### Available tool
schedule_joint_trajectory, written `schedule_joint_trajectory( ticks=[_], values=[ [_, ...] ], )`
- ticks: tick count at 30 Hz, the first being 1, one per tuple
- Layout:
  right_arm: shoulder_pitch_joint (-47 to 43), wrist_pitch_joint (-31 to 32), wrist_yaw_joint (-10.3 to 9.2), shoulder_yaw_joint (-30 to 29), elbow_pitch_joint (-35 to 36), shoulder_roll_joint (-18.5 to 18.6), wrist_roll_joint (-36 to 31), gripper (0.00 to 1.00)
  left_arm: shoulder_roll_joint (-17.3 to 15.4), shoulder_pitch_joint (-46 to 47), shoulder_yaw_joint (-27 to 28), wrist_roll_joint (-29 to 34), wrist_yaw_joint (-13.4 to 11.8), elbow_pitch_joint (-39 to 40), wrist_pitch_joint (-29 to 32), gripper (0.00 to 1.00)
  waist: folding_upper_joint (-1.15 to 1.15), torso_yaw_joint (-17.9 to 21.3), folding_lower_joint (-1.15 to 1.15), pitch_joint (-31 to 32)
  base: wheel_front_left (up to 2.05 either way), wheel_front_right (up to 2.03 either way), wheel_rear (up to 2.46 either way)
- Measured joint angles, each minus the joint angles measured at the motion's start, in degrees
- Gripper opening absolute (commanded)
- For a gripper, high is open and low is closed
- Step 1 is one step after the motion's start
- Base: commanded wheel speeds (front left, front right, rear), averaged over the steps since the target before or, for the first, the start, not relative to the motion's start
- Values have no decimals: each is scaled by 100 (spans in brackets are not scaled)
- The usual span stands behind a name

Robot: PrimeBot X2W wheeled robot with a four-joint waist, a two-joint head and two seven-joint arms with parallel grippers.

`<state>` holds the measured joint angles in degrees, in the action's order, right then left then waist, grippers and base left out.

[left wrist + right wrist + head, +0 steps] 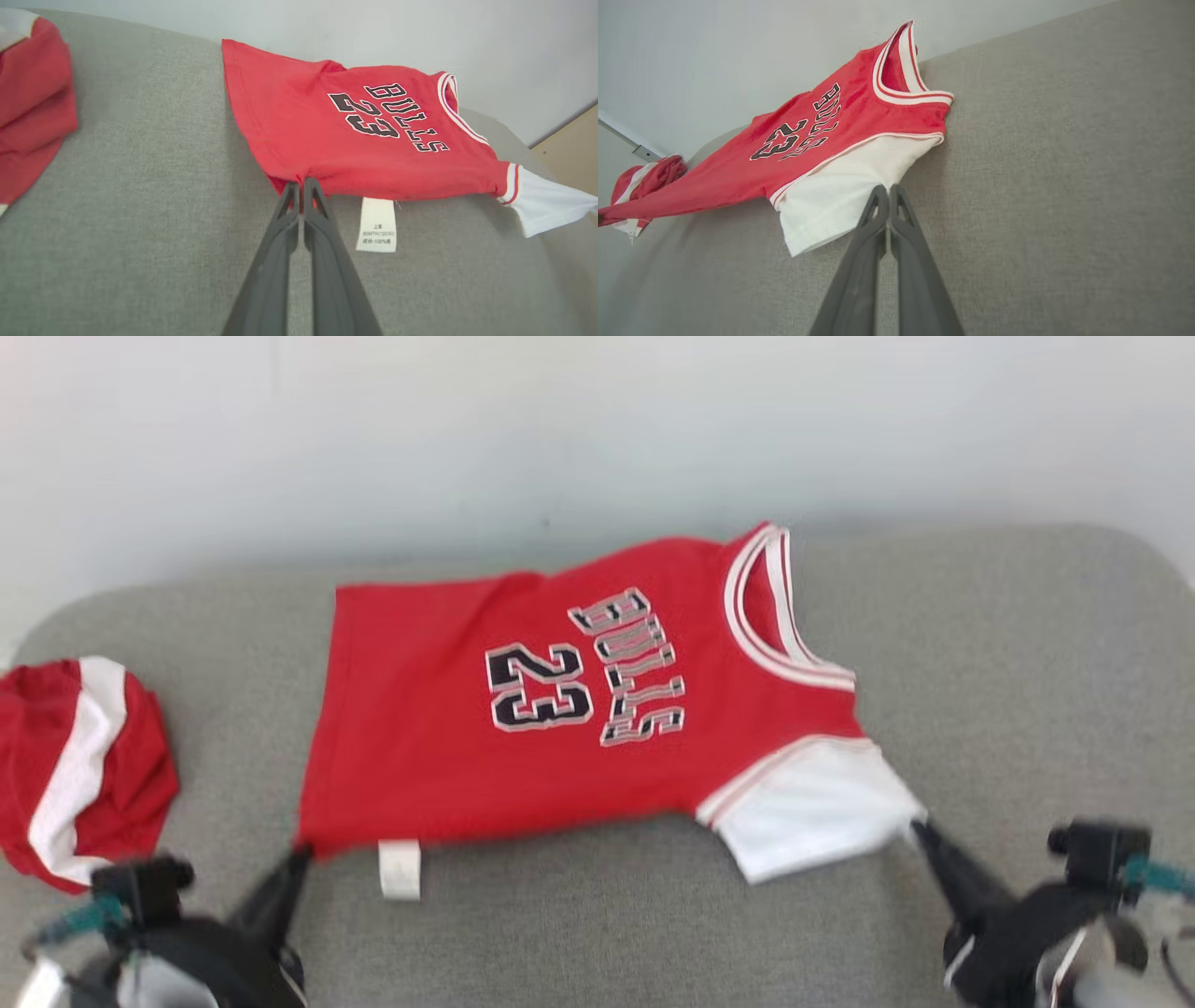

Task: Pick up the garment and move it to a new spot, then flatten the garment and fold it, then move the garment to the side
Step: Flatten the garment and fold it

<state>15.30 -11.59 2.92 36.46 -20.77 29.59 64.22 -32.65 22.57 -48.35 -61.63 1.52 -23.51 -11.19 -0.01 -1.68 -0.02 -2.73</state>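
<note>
Noted: red garment [523, 728] spread on grey cushion [1008, 644], long axis 9 to 3 o'clock, hem at 9, collar at 3. Pinched tight on near hem corner at 7 o'clock of cloth: left gripper [301, 854]. Clamped on white sleeve [812, 807] at 4: right gripper [920, 831]. Cloth toward 12 from both, equally near. Probably flattening; fold likely carried toward 12.

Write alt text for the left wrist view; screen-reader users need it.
The left end effector, shut, pinches the near hem corner of a red jersey printed BULLS 23, spread on a grey cushion. A white care label lies at the hem beside it; another red and white garment lies at far left.
</note>
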Motion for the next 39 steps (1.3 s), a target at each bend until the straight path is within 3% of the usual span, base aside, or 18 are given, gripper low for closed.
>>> schedule_joint_trajectory(
  ticks=[6, 13, 23, 29, 39],
  values=[
    [-796, 57, -152, 241, 300, 57, 33, 0, -44, -689, -304, 73, -283, 198, 5, 0, 0, -10, 0, 377, 0, 0, 0],
    [-1449, 77, -411, 176, 821, 433, 218, 0, -189, -915, -346, 97, -541, 580, 5, 0, 0, -2, 1, 737, 0, 0, 0],
    [-2212, 320, -749, 181, 1437, 768, 511, 0, -423, -1536, -431, 33, -713, 1017, 134, 0, 0, 3, 2, 735, 0, 0, 0],
    [-2162, 463, -905, 372, 1519, 755, 244, 0, -363, -1538, -410, 45, -765, 1113, 158, 0, 1, 22, 2, 563, 0, 0, 0],
    [-1621, 698, -998, 460, 1668, 588, -134, 0, -199, -1268, -381, 270, -813, 1210, 267, 0, 1, 5, 2, 239, 0, 0, 0]
  ],
)
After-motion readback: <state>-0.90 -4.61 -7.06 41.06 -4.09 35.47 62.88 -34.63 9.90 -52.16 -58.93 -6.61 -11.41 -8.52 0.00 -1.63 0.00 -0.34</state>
